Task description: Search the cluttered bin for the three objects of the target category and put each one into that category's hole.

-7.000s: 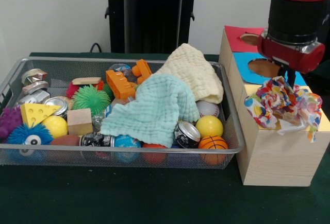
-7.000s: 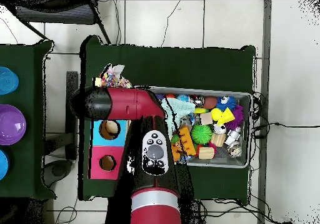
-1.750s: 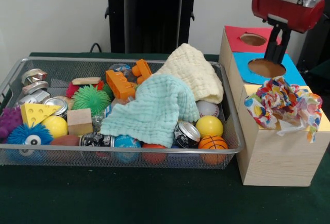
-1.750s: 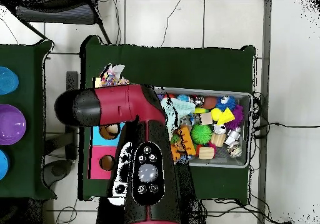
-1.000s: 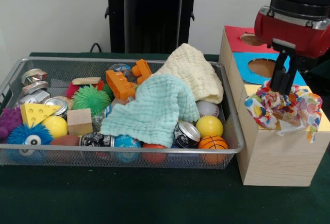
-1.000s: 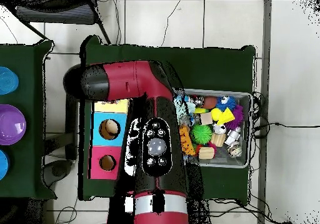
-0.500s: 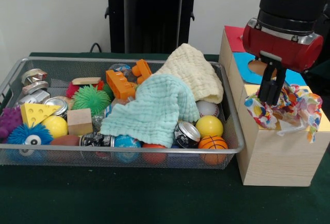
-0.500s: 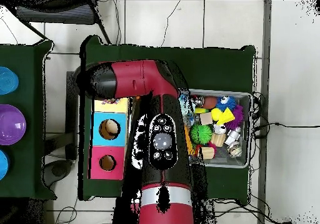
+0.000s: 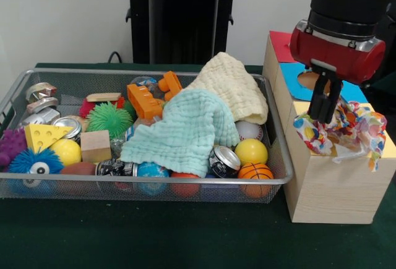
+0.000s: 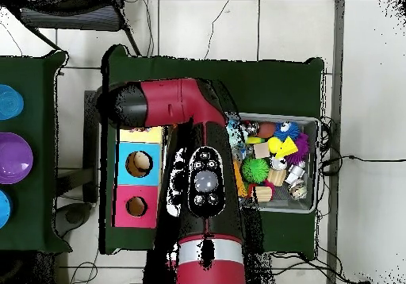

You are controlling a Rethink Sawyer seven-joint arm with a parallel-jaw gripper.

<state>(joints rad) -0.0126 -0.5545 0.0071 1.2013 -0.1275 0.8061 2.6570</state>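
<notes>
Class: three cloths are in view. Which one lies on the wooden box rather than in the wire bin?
The multicoloured cloth; the green cloth and cream cloth lie in the bin.

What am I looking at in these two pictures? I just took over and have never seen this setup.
The red and black machine is a robot arm. One picture looks across the table at it; the other looks straight down, with its base at the bottom. On the table sits a wire bin full of toys, balls, cans and two cloths, green and cream. Beside it stands a wooden box with red, blue and yellow tops and round holes. A colorful cloth lies bunched on the yellow end. The gripper reaches down into that cloth; whether its jaws grip it, I cannot tell.
</notes>
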